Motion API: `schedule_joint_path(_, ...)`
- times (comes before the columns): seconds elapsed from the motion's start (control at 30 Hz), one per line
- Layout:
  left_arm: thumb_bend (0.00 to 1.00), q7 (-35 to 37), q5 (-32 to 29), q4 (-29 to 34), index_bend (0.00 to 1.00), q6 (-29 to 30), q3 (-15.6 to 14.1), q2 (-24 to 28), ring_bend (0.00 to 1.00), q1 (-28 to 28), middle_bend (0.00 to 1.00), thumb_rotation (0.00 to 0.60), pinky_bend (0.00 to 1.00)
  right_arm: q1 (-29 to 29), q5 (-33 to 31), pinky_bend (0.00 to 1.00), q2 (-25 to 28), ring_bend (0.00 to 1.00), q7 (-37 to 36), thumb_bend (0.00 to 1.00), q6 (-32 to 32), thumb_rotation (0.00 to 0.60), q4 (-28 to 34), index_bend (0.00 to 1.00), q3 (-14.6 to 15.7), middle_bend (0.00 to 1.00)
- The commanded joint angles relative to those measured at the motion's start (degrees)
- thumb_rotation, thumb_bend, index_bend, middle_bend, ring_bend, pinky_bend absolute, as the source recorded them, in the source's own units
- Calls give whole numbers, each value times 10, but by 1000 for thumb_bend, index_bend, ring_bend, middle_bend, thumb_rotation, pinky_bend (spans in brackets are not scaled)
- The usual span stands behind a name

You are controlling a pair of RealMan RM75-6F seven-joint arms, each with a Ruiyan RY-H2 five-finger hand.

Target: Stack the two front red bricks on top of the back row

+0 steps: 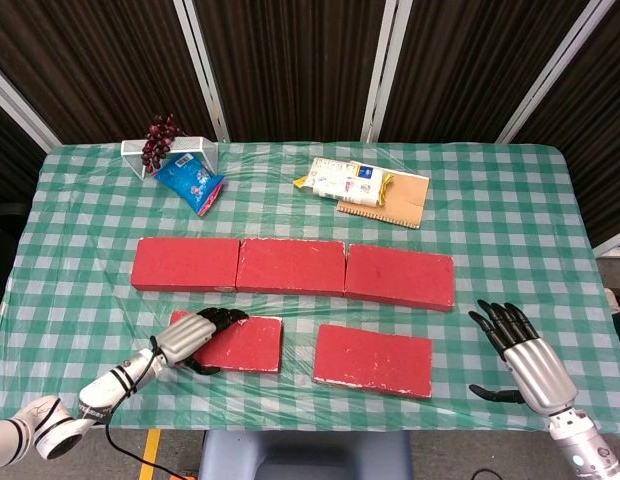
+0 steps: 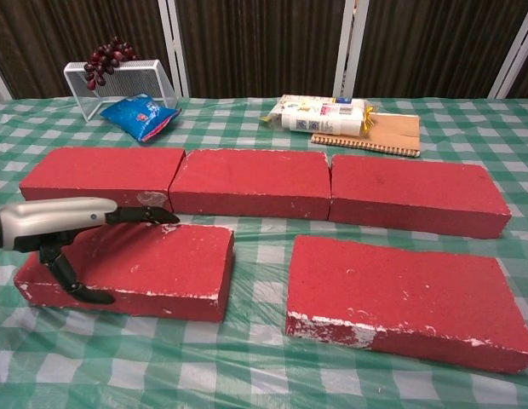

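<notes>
On the table's front row: two red bricks
Left hand (image 1: 197, 337): gripping front-left brick (image 1: 242, 343), fingers on top, thumb on near side
Right hand (image 1: 522, 362): fingers spread, holding nothing
Front-right brick (image 1: 373, 359): untouched
Back row (image 1: 292, 267): three bricks

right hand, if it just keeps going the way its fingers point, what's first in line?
Probably nothing on the table. The right hand sits open near the front right corner, fingers angled up and back-left. The front right brick and back right brick lie left of that line, though depth is unclear.
</notes>
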State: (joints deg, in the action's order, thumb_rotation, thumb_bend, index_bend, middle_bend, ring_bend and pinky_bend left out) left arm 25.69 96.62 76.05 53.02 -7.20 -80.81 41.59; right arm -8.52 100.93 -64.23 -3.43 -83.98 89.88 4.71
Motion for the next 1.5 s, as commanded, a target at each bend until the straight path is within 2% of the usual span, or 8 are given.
schedule_joint_path(0.03,278,11,9,-9,0,33,6,-2,420,-5,401,600,757,0,-1,0,0,0,1,95,1,543,0,0,-1,0)
schedule_joint_path(0.17,279,18,9,-9,0,57,19,6,439,-4,422,600,777,0,-5,0,-1,0,6,95,4,543,0,0,-2,0)
schedule_joint_path(0.37,280,36,-12,-27,0,78,61,18,457,10,440,600,796,-2,-17,0,-4,0,14,96,13,543,1,0,-7,0)
schedule_joint_path(0.6,280,79,-47,-91,0,14,102,21,462,65,446,600,799,-6,-33,0,-12,0,33,96,26,542,3,0,-14,0)
schedule_joint_path(0.73,281,118,-42,-142,0,-21,94,0,464,90,449,600,797,-8,-43,0,-15,0,40,97,32,543,5,0,-19,0)
schedule_joint_path(1.03,280,179,-10,-235,0,-50,73,-52,456,134,447,600,778,-9,-67,0,-19,0,50,98,39,544,5,0,-30,0)
schedule_joint_path(1.3,284,265,18,-323,0,-58,43,-97,452,171,451,600,774,-9,-76,0,-21,0,57,98,41,543,6,0,-34,0)
schedule_joint_path(1.5,284,299,25,-347,0,-41,26,-103,450,175,450,600,772,-12,-87,0,-24,0,60,98,50,543,4,0,-38,0)
